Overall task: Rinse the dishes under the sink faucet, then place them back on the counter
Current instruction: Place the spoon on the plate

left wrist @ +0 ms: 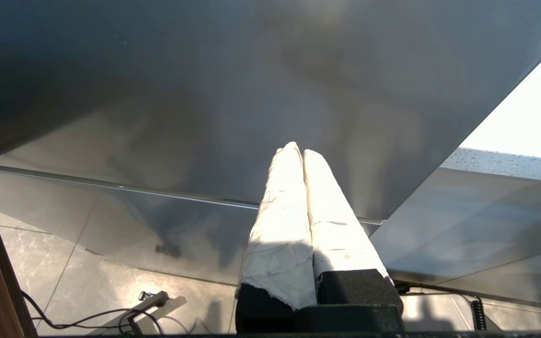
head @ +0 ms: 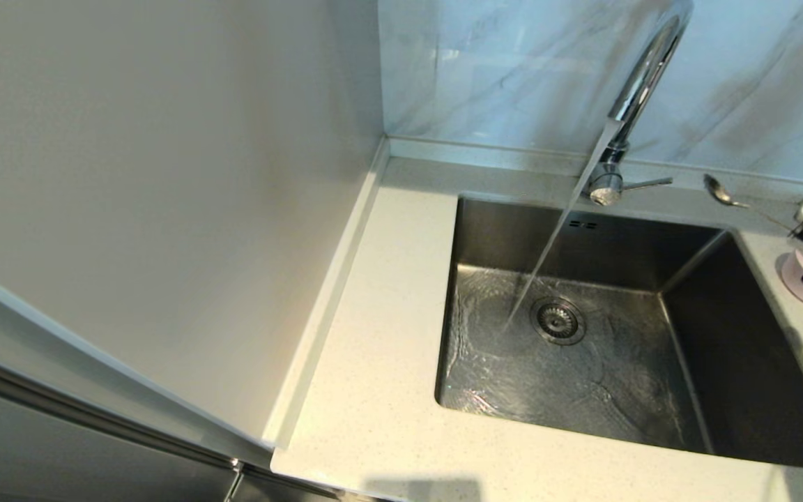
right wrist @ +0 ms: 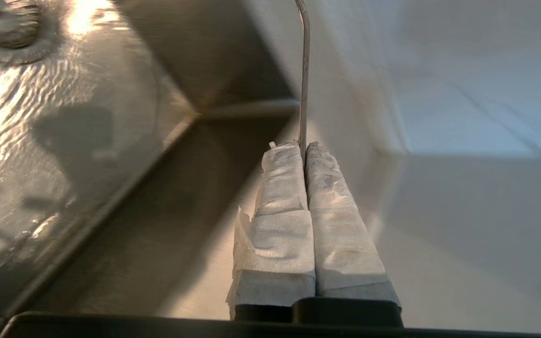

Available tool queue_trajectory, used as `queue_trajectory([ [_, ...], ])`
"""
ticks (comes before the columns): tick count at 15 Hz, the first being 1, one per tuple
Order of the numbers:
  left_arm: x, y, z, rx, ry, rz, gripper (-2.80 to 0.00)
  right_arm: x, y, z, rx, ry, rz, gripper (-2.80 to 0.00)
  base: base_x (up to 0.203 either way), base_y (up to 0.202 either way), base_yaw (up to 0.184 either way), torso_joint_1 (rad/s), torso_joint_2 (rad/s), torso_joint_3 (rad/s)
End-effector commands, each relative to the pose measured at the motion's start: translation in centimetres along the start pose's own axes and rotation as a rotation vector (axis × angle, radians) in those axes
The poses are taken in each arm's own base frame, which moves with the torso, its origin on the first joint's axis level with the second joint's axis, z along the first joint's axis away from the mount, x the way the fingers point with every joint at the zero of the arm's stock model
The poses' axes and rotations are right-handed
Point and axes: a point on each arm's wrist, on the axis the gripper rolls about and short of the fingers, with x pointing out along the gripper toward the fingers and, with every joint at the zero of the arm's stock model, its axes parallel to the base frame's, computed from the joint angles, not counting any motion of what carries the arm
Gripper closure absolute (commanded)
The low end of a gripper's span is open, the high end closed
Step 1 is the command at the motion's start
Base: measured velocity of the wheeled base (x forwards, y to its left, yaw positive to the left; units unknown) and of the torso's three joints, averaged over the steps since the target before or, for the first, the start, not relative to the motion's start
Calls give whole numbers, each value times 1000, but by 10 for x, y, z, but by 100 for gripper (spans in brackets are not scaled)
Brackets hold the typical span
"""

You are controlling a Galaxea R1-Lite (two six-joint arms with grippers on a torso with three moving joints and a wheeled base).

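We're seeing the faucet [head: 642,77] running: a stream is falling at a slant into the sink [head: 743,362], landing just beside the drain strainer [head: 557,321], water rippling across the basin floor. Lever [head: 645,184] is sticking out sideways at the tap's base.

Right gripper [right wrist: 304,146] is sitting at the far right edge of the head view, over the counter [head: 380,348] beside the sink's right rim. Its padded fingers [right wrist: 280,211] are pressed together and pinching the thin metal handle of a spoon [head: 721,192]; the bowl end is pointing toward the back edge of the counter, behind the sink's right corner.

We're spotting the pale pink bowl [head: 795,282] on the counter right of the sink, partly hidden behind the right wrist. We're not finding the plate in any view.

Left gripper [left wrist: 302,152] is hanging parked above counter level beside a cabinet face, fingers [left wrist: 280,225] together, holding nothing
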Motion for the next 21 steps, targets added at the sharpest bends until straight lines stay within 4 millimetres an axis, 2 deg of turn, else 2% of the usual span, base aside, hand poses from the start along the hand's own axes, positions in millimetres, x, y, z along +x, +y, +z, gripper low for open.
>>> queue_trajectory([
  [1, 0, 0, 0, 0, 0, 1, 0, -16, -24, 14, 48, 85, 39, 0, 0, 0, 0, 0, 0, 0],
  [4, 0, 0, 0, 0, 0, 0, 0, -43, -33, 12, 70, 220, 110, 0, 0, 0, 0, 0, 0, 0],
  [7, 0, 0, 0, 0, 0, 1, 0, -54, -15, -14, 80, 316, 120, 0, 0, 0, 0, 0, 0, 0],
  [8, 0, 0, 0, 0, 0, 1, 0, -59, -21, -19, 90, 360, 82, 0, 0, 0, 0, 0, 0, 0],
  [9, 0, 0, 0, 0, 0, 1, 0, -71, -24, -32, 116, 445, 47, 0, 0, 0, 0, 0, 0, 0],
  [11, 0, 0, 0, 0, 0, -1, 0, -100, -9, -61, 187, 617, 35, 0, 0, 0, 0, 0, 0, 0],
  [14, 0, 0, 0, 0, 0, 0, 0, -138, 10, -85, 284, 785, -33, 0, 0, 0, 0, 0, 0, 0],
  [17, 0, 0, 0, 0, 0, 1, 0, -164, 28, -87, 332, 840, 20, 0, 0, 0, 0, 0, 0, 0],
  [21, 0, 0, 0, 0, 0, 1, 0, -181, 44, -87, 322, 851, 194, 0, 0, 0, 0, 0, 0, 0],
])
